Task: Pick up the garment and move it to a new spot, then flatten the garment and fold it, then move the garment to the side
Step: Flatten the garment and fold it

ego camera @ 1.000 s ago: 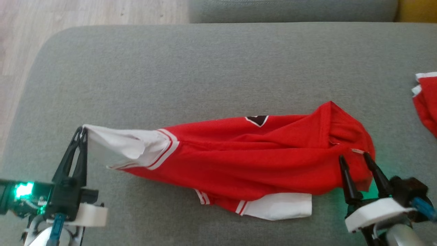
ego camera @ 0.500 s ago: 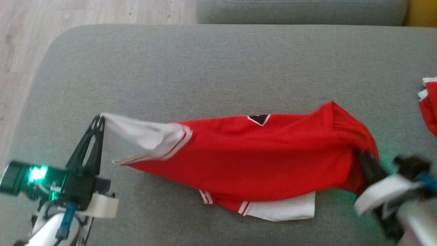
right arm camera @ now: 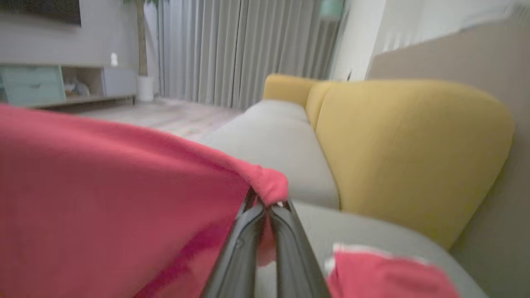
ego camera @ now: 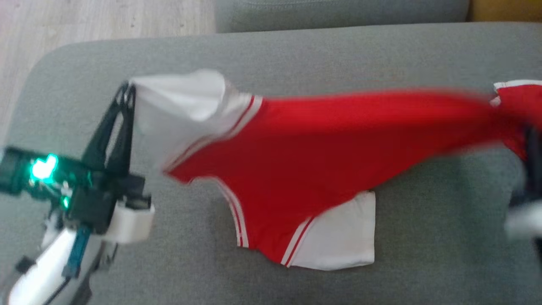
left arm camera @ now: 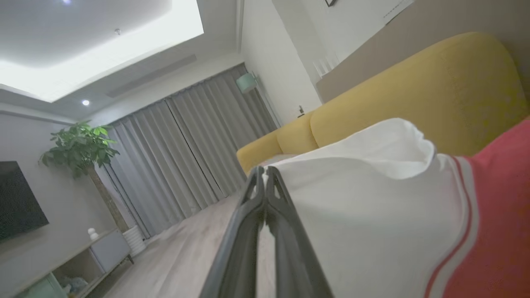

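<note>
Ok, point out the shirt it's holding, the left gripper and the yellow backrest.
shirt [ego camera: 322, 148], head view, its red middle.
left gripper [left arm camera: 264, 170], left wrist view, between its fingertips.
yellow backrest [right arm camera: 405, 153], right wrist view, its front face.

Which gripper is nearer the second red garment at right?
Right. The right gripper pinches the stretched garment just beside the second red garment; the left gripper holds the white sleeve far to its left.

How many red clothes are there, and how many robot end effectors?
Red clothes: 2 (held garment, other garment)
End effectors: 2 (left end effector, right end effector, both shut on the held garment)
Total: 4
</note>
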`<state>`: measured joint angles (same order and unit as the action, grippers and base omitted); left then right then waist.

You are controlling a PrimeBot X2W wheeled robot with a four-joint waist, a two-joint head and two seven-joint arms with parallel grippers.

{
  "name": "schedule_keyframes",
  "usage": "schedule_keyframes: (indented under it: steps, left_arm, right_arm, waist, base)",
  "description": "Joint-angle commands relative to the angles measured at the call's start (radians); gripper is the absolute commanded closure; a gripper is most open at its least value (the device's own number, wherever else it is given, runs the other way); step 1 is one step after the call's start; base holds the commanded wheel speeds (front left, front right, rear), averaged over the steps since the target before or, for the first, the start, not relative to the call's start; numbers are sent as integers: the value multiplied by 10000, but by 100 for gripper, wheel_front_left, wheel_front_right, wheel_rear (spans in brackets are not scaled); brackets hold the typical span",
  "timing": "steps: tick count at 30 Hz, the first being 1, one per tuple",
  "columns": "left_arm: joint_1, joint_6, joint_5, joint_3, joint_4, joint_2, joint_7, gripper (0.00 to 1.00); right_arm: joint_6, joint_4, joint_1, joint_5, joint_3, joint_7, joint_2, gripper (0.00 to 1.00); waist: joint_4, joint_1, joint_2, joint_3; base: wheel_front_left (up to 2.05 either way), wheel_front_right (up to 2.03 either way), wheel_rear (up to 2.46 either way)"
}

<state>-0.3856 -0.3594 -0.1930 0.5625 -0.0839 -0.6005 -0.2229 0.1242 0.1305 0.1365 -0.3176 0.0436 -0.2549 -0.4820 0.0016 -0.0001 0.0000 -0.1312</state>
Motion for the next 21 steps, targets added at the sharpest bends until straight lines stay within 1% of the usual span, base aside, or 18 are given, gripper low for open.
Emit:
schedule_keyframes:
  steps: [1, 4, 6, 8, 10, 12, 14, 17, 21]
  left_arm:
    - [39, 8, -109, -390, -307, -352, -22, 100]
    - [1007, -218, -325, -358, -448, -510, 23, 100]
    - [1697, -458, -484, -395, -547, -595, 17, 100]
    - [2313, -672, -632, -426, -628, -652, 0, 100]
    - [2811, -860, -760, -463, -700, -686, -20, 100]
    - [3154, -962, -840, -461, -782, -711, -40, 100]
    - [3337, -976, -884, -405, -862, -701, -54, 100]
    - [3412, -1002, -905, -367, -929, -661, -73, 100]
    - [3365, -1059, -912, -413, -864, -633, -103, 100]
  right_arm:
    - [65, -488, -839, 173, 73, 97, -260, 100]
    - [65, -1389, -2936, 420, -231, 426, 400, 100]
    - [65, -1728, -4062, 325, -168, 570, 874, 100]
    - [65, -1724, -4872, 147, 91, 602, 1039, 100]
    - [65, -1654, -5431, -137, 596, 853, 973, 99]
    - [65, -1728, -5782, -814, 1058, 1266, 747, 0]
    - [65, -2018, -5953, -1610, 995, 1504, 521, 0]
    - [65, -2722, -5959, -2779, 759, 1841, -10, 0]
    - [65, -3286, -5352, -4008, 716, 2238, -737, 0]
  waist:
    - [-25, 1, 0, -75]
    - [-94, 1, 0, -205]
    - [-142, 1, 0, -280]
    - [-155, 1, 0, -336]
    - [-154, 1, 0, -360]
    - [-97, 1, 0, -347]
    - [-3, 1, 0, -322]
    - [95, 1, 0, -295]
    - [237, 1, 0, -324]
  base:
    - [0, 0, 0]
    - [0, 0, 0]
    - [0, 0, 0]
    - [0, 0, 0]
    - [0, 0, 0]
    - [0, 0, 0]
    - [0, 0, 0]
    - [0, 0, 0]
    - [0, 0, 0]
